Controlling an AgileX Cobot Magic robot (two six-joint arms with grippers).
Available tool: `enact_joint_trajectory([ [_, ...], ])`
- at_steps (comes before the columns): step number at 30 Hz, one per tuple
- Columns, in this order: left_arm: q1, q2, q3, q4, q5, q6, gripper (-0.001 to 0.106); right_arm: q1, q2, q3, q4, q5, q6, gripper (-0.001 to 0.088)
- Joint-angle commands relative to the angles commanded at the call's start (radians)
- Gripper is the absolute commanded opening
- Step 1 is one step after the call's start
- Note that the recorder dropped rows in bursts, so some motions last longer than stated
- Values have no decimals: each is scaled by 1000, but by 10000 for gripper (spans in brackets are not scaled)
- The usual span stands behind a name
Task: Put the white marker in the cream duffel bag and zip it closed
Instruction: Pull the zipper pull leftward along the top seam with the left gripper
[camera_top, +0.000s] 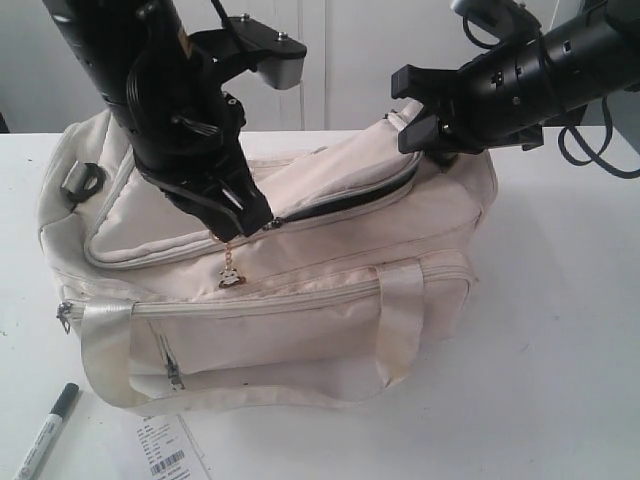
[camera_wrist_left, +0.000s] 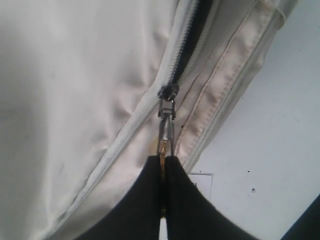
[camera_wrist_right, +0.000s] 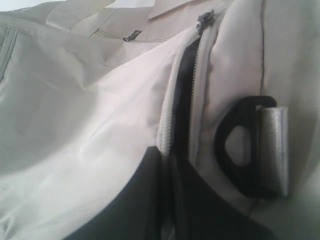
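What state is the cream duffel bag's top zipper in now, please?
Partly open: the cream duffel bag shows black lining through a zipper gap beyond the pull the left gripper holds.

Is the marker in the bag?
No, the marker lies on the table outside the bag, by its front corner.

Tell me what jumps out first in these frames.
The cream duffel bag fills the middle of the table, part unzipped on top. The left gripper pinches the zipper pull, while the right gripper clamps the flap edge at the other end. The white marker lies on the table off the bag's front corner, not inside.
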Motion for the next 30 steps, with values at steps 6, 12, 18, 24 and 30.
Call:
enact_joint_trajectory([
  [6, 0, -18, 2, 26, 0, 0, 0, 0, 0, 0, -4, 4, 0, 0],
  [12, 0, -35, 2, 32, 0, 0, 0, 0, 0, 0, -4, 4, 0, 0],
  [18, 0, -48, 26, 34, 0, 0, 0, 0, 0, 0, -4, 4, 0, 0],
  [24, 0, -48, 65, 40, 0, 0, 0, 0, 0, 0, -4, 4, 0, 0],
  [30, 0, -62, 82, 75, 0, 0, 0, 0, 0, 0, -4, 4, 0, 0],
])
